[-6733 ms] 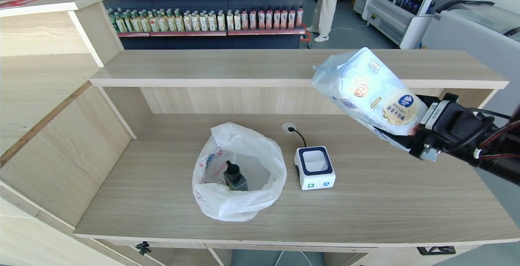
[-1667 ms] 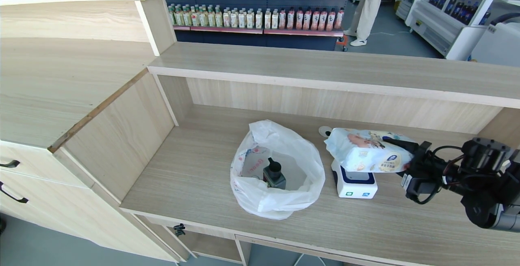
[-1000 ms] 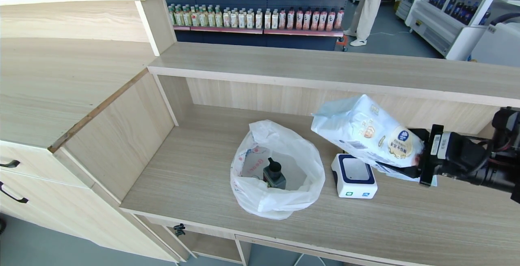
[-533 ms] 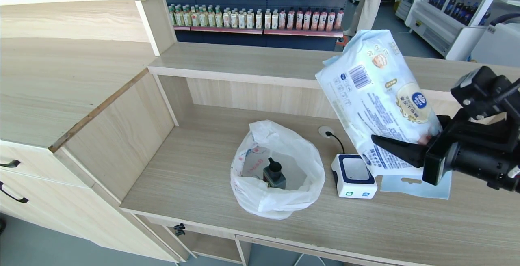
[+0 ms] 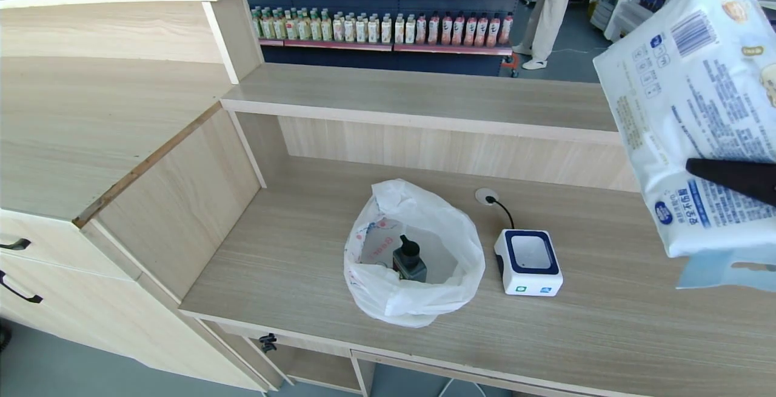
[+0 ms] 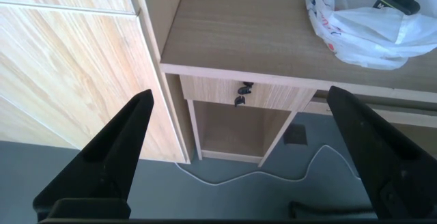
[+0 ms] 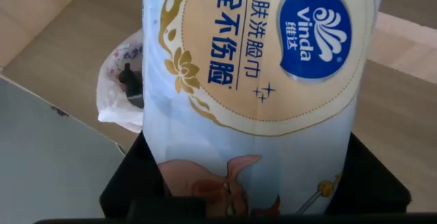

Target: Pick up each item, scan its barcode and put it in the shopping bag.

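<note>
pack: soft white-and-blue pack point(image 5: 697, 112), upper right of head frame, tilted, barcode side to cam; well above counter, off to the right of scanner; pale blue flap point(image 5: 721, 270) hangs at its low end
right gripper point(image 7: 256, 190): jaws clamped on the pack's lower end, one dark jaw each side in right wrist view; head view has one dark jaw lying across the pack at right edge
left gripper point(image 6: 239, 98): jaws spread wide, nothing btwn them; out in front of counter's front edge, above grey floor
shopping bag point(image 5: 418, 288): white plastic, mouth open, sits on counter at ctr of head frame; also upper right of left wrist frame
bottle point(image 5: 409, 260): dark w/ black cap, upright inside the shopping bag
scanner point(image 5: 528, 260): white box w/ dark-framed window, just right of the shopping bag, on counter; black cable point(image 5: 500, 209) runs from its back to a round port
counter point(image 5: 606, 324): pale wood, raised ledge behind
background: shelves point(image 5: 388, 27) of bottles along top of head frame
</note>
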